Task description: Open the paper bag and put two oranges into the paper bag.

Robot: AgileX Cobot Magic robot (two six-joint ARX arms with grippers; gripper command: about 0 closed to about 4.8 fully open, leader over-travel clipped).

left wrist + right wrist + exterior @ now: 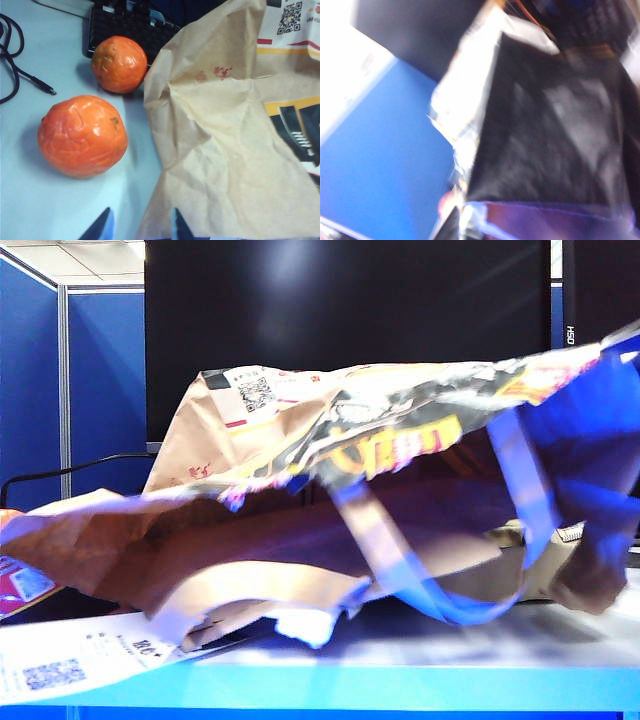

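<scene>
Brown kraft paper bag [300, 490] fills most of the exterior view, lying crumpled on its side on the pale table [430, 660], mouth side lifted toward the right edge of frame. Black-yellow-red print runs across its upper panel; white QR receipt [245, 395] sits near the top left. One flat strap handle [385, 550] hangs loose across the front, motion-blurred.

Oranges: both on the table beside the bag, outside it. Nearer orange [82, 136] is just beside the bag's creased edge; farther orange [119, 64] sits against a black keyboard [125, 27]. A black cable [20, 65] lies off to the side.

Left gripper [140, 227]: only two dark fingertips show, apart, nothing between them, right at the bag's lower edge.

Right gripper [465, 222]: view badly blurred, probably pressed right against the bag's printed wall. Jaws closed; can't tell from the blur whether paper is pinched between them.
</scene>
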